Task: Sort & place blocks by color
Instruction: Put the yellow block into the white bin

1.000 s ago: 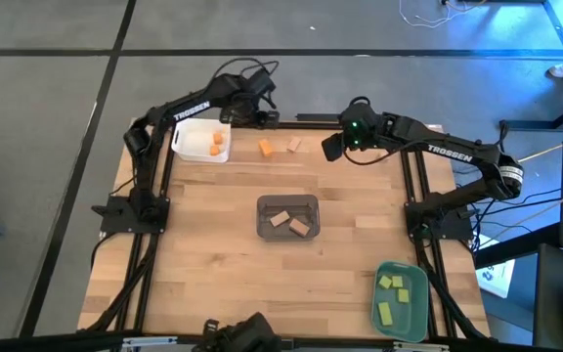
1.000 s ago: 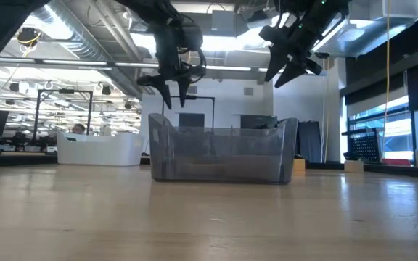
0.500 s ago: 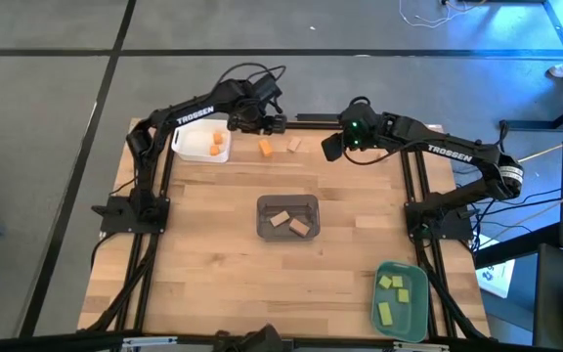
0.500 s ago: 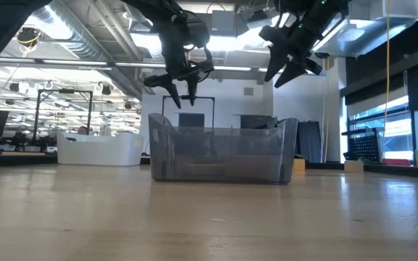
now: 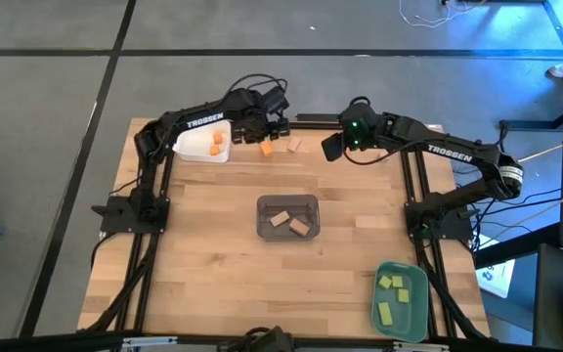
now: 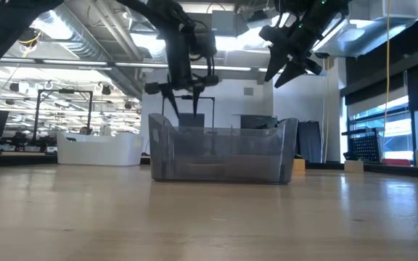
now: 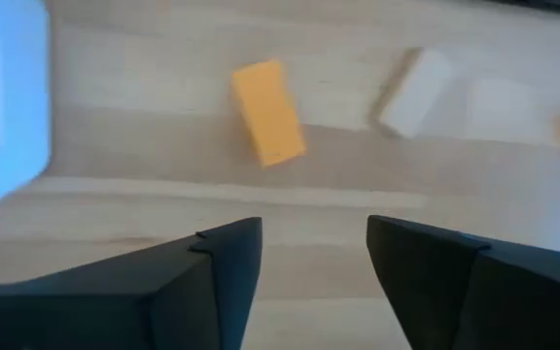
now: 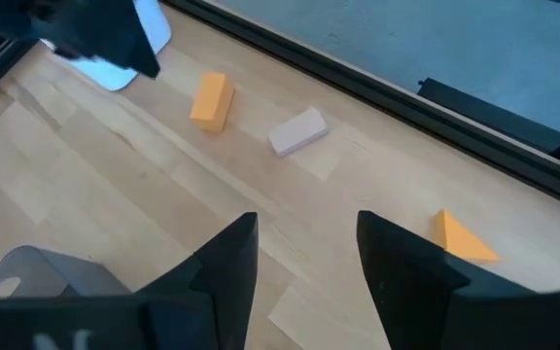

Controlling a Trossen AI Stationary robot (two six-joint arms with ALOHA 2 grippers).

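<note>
While both dark arms reach over the far edge of the wooden bench [image 5: 213,254], white lettering reading TROSSEN shows on each forearm. The left arm bends from its base past the white tray [image 5: 192,143], which holds two orange blocks [image 5: 215,145]. Its left end effector [image 5: 265,125] hangs above a loose orange block [image 5: 266,149] lying on the bench, fingers apart and empty. Just beside that block lies a pale tan block [image 5: 293,145]. The right arm stretches in from the opposite side, elbow raised, and its right end effector [image 5: 332,147] hovers near the same two blocks, fingers apart, holding nothing. At the bench's middle, a grey tray [image 5: 287,202] holds two tan blocks [image 5: 289,222]. Near the right front corner, a teal tray [image 5: 400,302] holds four yellow-green blocks [image 5: 392,290].
</note>
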